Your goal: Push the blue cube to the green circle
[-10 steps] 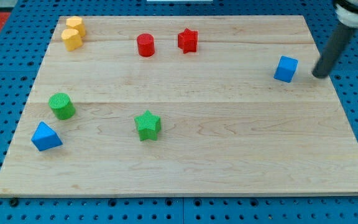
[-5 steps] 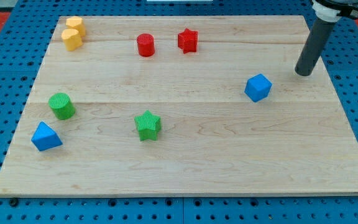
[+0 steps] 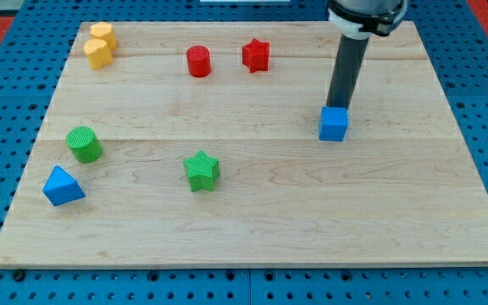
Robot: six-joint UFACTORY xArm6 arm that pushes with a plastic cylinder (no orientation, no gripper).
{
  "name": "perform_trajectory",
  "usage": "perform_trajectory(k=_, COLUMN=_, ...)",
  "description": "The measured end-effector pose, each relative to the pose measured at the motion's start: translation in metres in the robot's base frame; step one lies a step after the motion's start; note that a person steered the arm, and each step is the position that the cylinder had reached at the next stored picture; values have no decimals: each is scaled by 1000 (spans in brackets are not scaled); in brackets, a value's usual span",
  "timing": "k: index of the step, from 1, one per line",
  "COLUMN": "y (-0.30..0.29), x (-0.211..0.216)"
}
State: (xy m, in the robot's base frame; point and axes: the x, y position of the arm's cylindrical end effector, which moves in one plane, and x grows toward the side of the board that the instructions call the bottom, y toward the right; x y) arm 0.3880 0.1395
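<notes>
The blue cube [image 3: 334, 124] lies on the wooden board [image 3: 252, 229], right of centre. My tip [image 3: 338, 106] stands right at the cube's top edge, touching it or nearly so. The rod rises toward the view's top. The green circle [image 3: 84, 144], a short green cylinder, sits far off at the view's left, level with the cube or slightly lower.
A green star [image 3: 202, 169] lies between the cube and the green circle, a little lower. A blue triangle [image 3: 62, 185] sits below the green circle. A red circle [image 3: 198, 61] and a red star [image 3: 256, 55] are at the top. Two yellow blocks [image 3: 100, 44] are at the top left.
The blue cube has slid left and slightly down from near the right edge. My tip has moved left from the board's right edge and now stands against the cube's top side.
</notes>
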Motion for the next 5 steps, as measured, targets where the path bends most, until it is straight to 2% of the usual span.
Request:
perform_trajectory(k=1, y=3, x=30)
perform_trajectory(k=2, y=-93, x=38)
perform_trajectory(k=3, y=-101, x=38)
perform_trajectory(k=4, y=-36, x=42)
perform_trajectory(k=5, y=-35, x=77)
